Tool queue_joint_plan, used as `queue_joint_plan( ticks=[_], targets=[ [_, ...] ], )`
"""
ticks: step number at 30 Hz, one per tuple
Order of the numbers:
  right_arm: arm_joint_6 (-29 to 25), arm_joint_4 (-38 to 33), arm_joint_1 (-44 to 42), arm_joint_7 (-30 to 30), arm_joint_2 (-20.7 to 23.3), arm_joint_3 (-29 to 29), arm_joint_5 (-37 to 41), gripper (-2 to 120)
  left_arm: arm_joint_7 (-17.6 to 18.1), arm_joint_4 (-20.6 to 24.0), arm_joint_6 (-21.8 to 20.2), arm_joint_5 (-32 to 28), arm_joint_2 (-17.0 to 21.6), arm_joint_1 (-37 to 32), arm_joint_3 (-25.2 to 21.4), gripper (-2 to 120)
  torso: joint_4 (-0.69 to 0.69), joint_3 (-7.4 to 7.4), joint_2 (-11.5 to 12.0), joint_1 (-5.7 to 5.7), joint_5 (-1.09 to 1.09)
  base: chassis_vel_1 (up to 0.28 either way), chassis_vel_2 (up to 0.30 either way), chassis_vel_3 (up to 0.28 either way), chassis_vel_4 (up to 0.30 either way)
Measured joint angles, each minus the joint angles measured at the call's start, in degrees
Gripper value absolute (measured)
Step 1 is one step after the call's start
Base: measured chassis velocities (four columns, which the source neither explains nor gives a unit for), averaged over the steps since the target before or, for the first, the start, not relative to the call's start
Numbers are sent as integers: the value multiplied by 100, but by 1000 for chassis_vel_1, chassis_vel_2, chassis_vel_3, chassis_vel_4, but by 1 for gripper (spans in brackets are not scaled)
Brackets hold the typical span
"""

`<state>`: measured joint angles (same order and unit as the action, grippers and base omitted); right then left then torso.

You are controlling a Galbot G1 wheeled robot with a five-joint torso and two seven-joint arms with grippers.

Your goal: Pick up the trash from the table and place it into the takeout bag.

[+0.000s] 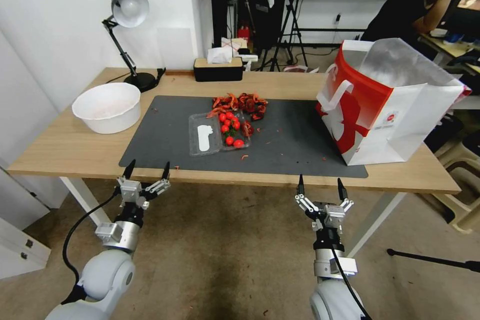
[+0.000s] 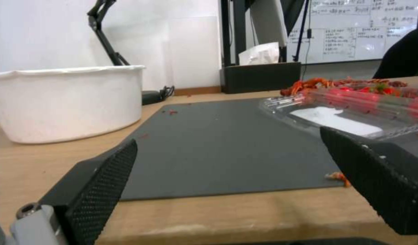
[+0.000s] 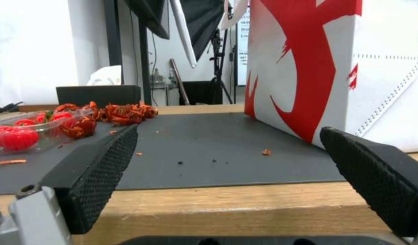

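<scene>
Both grippers, left (image 1: pixel 147 169) and right (image 1: pixel 320 185), hang spread and empty off the table's (image 1: pixel 75 152) near edge, while the clear tray (image 1: pixel 218 132) of tomatoes on the mat (image 1: pixel 290 145), left of the bag (image 1: pixel 395 105), looks light, flimsy and slippery, best pinched at its rim.

The head view looks forward and down from above the near edge of the table (image 1: pixel 65 150), taking in its whole top. The left wrist view sits low at that edge, facing across the dark mat (image 2: pixel 218 149) toward the white bowl (image 2: pixel 68 102) and clear tray (image 2: pixel 354 112). The right wrist view sits equally low, facing the takeout bag (image 3: pixel 331 68); both wrist views share the mat, the tray and the red scraps (image 3: pixel 123 114).
</scene>
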<state>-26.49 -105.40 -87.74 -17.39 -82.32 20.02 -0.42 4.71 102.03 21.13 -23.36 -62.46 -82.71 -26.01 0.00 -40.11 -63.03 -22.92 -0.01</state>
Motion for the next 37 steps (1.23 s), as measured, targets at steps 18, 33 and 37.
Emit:
queue_joint_plan(
  ticks=[18, 33, 37],
  targets=[
    [12, -56, -29, 30, -62, -28, -64, 100, -51, 103, 108, -12, 69, -129, -26, 100, 0, 0, 0, 0, 1, 0, 0, 0, 0],
    [21, -71, -50, 38, -67, -29, -87, 100, -57, 132, 114, 40, 61, -145, -43, 100, 0, 0, 0, 0, 0, 0, 0, 0, 0],
    [24, -73, -54, 37, -65, -28, -90, 100, -57, 136, 115, 62, 54, -146, -50, 100, 0, 0, 0, 0, 0, 0, 0, 0, 0]
  ],
)
